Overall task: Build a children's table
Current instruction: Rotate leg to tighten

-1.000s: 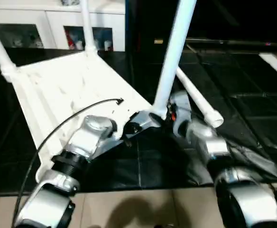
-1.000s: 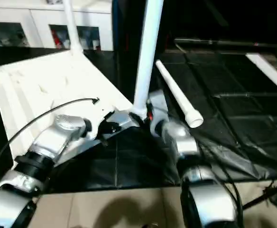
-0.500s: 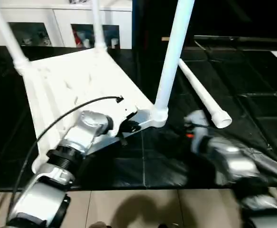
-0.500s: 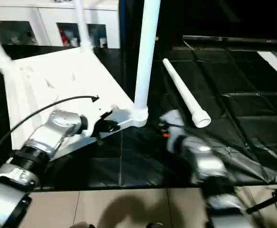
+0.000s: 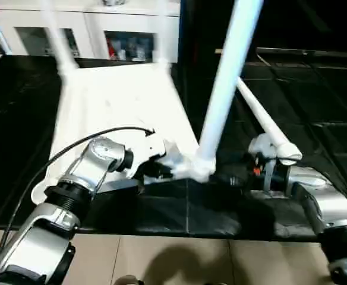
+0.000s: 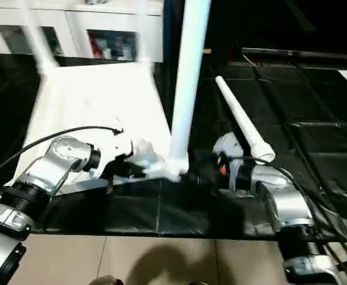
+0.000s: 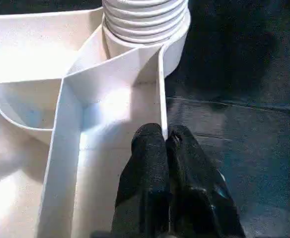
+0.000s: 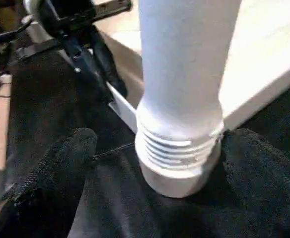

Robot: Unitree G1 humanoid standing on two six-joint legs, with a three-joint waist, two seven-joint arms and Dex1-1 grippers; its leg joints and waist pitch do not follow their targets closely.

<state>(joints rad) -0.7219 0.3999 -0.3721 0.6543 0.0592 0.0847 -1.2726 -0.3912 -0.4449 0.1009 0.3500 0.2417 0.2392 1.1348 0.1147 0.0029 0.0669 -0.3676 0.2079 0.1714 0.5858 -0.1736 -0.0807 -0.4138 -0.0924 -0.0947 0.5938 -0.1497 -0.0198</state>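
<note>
Table top (image 5: 120,113) lies upside down on the black-covered work table. Left hand (image 7: 166,141) is pinched tight on the thin rim wall right by the corner socket. Right hand (image 8: 150,163) is spread wide, a finger (image 8: 60,163) on each side of the upright leg (image 5: 227,89), not gripping. Spare leg (image 6: 242,122) lies just past the right hand.

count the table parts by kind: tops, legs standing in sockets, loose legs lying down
table top: 1
legs standing in sockets: 3, a near leg and two far ones, both blurred
loose leg lying on the black-covered work table: 1
total: 5 parts
</note>
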